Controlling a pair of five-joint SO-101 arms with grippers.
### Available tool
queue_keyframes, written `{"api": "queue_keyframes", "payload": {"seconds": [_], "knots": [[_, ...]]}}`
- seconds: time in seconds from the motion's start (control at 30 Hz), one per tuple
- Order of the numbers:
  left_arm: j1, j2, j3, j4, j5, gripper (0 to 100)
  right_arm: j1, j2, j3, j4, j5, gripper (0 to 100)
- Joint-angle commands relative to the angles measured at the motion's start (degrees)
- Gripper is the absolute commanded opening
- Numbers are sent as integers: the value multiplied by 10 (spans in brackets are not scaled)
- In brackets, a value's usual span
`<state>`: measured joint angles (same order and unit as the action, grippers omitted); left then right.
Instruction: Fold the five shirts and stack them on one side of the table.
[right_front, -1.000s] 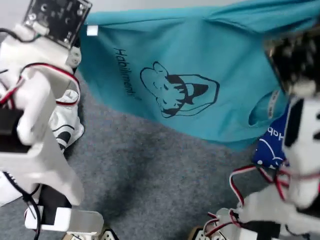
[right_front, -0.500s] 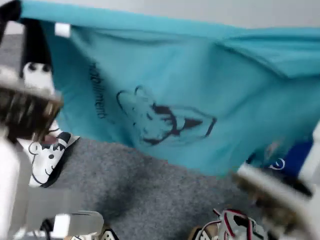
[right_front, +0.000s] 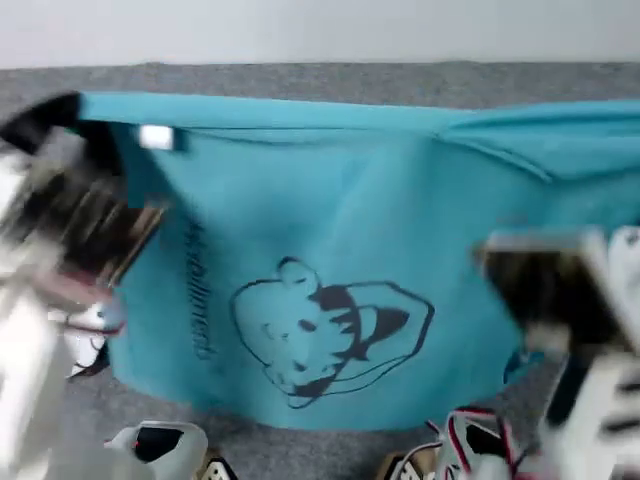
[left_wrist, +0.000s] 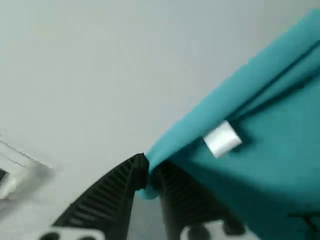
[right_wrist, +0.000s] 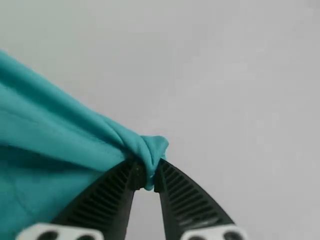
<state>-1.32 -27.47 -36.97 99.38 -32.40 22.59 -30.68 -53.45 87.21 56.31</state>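
A teal shirt (right_front: 330, 230) with a dark cartoon print hangs spread out above the grey table (right_front: 300, 80), held by its top edge. My left gripper (right_front: 60, 112) is shut on the shirt's upper left corner, close to a small white tag (right_front: 157, 137). In the left wrist view the gripper (left_wrist: 148, 175) pinches the bunched teal cloth (left_wrist: 270, 125), with the tag (left_wrist: 222, 139) just beyond. In the right wrist view my right gripper (right_wrist: 146, 177) is shut on a gathered fold of the teal shirt (right_wrist: 60, 135).
A white shirt with black print (right_front: 85, 340) lies at the left, partly behind the left arm (right_front: 60, 230). The right arm (right_front: 570, 300) stands in front of the shirt at the right. Arm bases and cables (right_front: 460, 450) sit along the front edge.
Both arms swung and the teal shirt was moved a little toward the front of the table. It now hangs over the middle and hides the blue shirt at the right.
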Motion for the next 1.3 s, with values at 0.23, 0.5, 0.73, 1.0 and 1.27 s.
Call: {"api": "queue_keyframes", "payload": {"seconds": [0.23,0.5,0.73,1.0,1.27], "knots": [[-4,84,494,-328,-51,5,-114,131,321,-92,6,10],[-7,281,422,-503,-50,5,-116,261,399,-347,-45,10],[-7,439,191,-521,-54,5,-130,341,399,-530,-67,10],[-5,612,-77,-519,-116,5,-146,407,399,-646,-69,10],[-1,702,-228,-342,-117,5,-146,428,399,-620,-68,9]]}}
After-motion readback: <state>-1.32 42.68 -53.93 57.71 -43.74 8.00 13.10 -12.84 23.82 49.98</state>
